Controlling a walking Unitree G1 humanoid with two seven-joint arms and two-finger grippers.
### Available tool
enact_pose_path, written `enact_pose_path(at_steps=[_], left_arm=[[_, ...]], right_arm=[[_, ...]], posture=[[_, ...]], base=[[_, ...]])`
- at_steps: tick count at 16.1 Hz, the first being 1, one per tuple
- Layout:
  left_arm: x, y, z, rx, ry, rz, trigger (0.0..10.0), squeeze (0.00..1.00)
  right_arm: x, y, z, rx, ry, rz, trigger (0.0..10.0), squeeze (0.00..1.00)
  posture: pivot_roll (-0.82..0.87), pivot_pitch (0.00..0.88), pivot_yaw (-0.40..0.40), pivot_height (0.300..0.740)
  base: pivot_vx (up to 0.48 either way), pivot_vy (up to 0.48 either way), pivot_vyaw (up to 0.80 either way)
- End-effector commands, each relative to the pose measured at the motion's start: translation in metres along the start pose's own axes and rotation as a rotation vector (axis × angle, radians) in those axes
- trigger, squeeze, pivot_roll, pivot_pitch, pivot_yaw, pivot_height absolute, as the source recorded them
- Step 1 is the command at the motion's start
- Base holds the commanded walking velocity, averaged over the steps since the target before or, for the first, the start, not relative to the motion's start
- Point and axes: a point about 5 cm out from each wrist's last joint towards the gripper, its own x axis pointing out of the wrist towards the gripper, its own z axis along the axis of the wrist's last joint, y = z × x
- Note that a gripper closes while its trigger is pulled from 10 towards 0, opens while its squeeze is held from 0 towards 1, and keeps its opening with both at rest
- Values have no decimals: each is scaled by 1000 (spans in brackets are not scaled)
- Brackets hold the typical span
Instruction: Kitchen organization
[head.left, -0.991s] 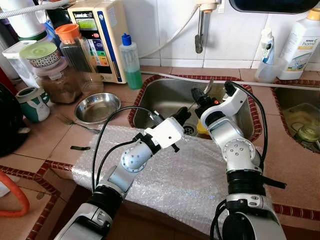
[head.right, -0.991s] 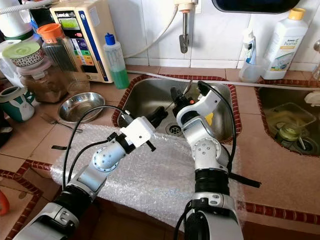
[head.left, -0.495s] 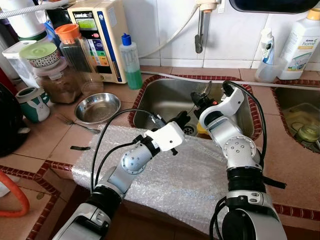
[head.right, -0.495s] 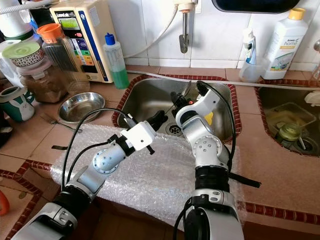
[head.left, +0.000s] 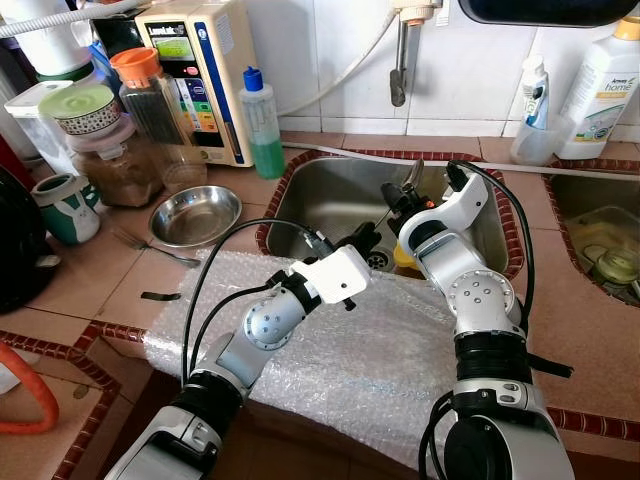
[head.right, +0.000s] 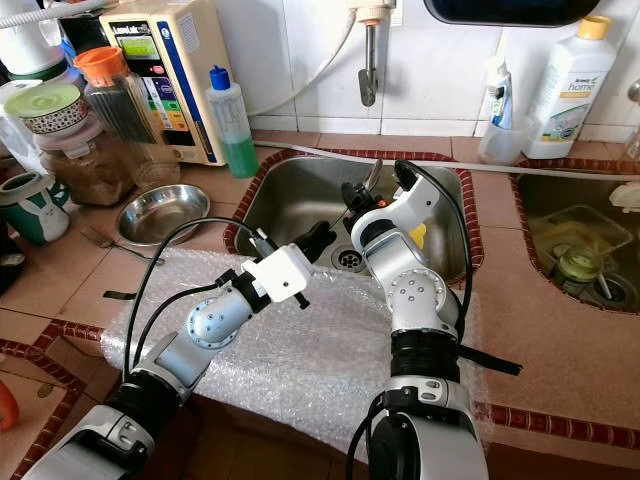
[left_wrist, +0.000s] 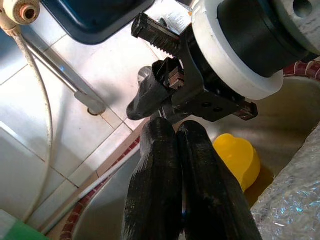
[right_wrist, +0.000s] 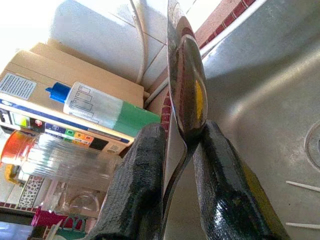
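A metal spoon stands over the steel sink, bowl end up. My right gripper is shut on it just below the bowl, which shows in the right wrist view as the spoon pinched between both fingers. Its thin handle slants down to my left gripper, which hovers at the sink's front edge. In the left wrist view the left gripper has its fingers pressed together at the handle's end, a short gap from the right gripper. A yellow object lies in the sink beneath.
Bubble wrap covers the counter in front of the sink. A steel bowl and a fork lie to the left, with a green soap bottle and jars behind. The faucet hangs above; white bottles stand at right.
Both grippers have shifted only slightly and stay joined by the spoon. The left arm has drifted a little lower.
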Motion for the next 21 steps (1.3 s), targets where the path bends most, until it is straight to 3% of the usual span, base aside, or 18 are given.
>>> enact_pose_path(at_steps=[1, 2, 3, 4, 11, 13, 16, 17, 18, 20, 21], left_arm=[[5, 7, 13, 25, -81, 10, 157, 0], [6, 7, 13, 25, -81, 11, 1843, 0], [6, 7, 13, 20, -81, 13, 4902, 1000], [6, 7, 13, 13, -82, 17, 10000, 1000], [5, 9, 15, 3, -97, 33, 10000, 1000], [2, 10, 13, -14, -86, 47, 10000, 1000], [-4, 15, 5, -85, -38, 93, 10000, 1000], [-9, 19, -3, -136, 2, 143, 10000, 1000], [-11, 20, -5, -150, 13, 157, 10000, 1000], [-20, 25, -13, -204, 64, 210, 10000, 1000], [-24, 27, -15, -246, 84, 234, 10000, 1000]], right_arm=[[-1, -9, -1, -23, 14, -45, 0, 0], [-1, -11, 4, -26, -32, -70, 0, 0], [-1, -14, 9, -20, -74, -88, 0, 0], [-2, -15, 12, -6, -92, -94, 0, 0], [-2, -22, 22, 28, -192, -150, 0, 0], [-1, -26, 26, -15, -220, -151, 0, 0], [3, -31, 22, -184, -207, -134, 0, 0], [6, -31, 21, -302, -196, -97, 0, 0], [7, -31, 21, -348, -192, -84, 0, 0], [11, -29, 18, -650, -170, -22, 0, 0], [12, -32, 15, -744, -157, -10, 0, 0]], posture=[[-3, 2, 125, 740], [1, 0, 124, 740], [2, 0, 125, 740], [2, 0, 125, 740], [11, 0, 125, 740], [15, 0, 126, 740], [26, 0, 124, 740], [34, 0, 120, 740], [37, 0, 118, 740], [48, 0, 113, 740], [54, 0, 112, 740]], base=[[0, 0, 0], [0, 0, 0], [0, 0, 0], [0, 0, 0], [0, 0, 0], [0, 0, 0], [0, 0, 0], [0, 0, 0], [0, 0, 0], [0, 0, 0], [0, 0, 0]])
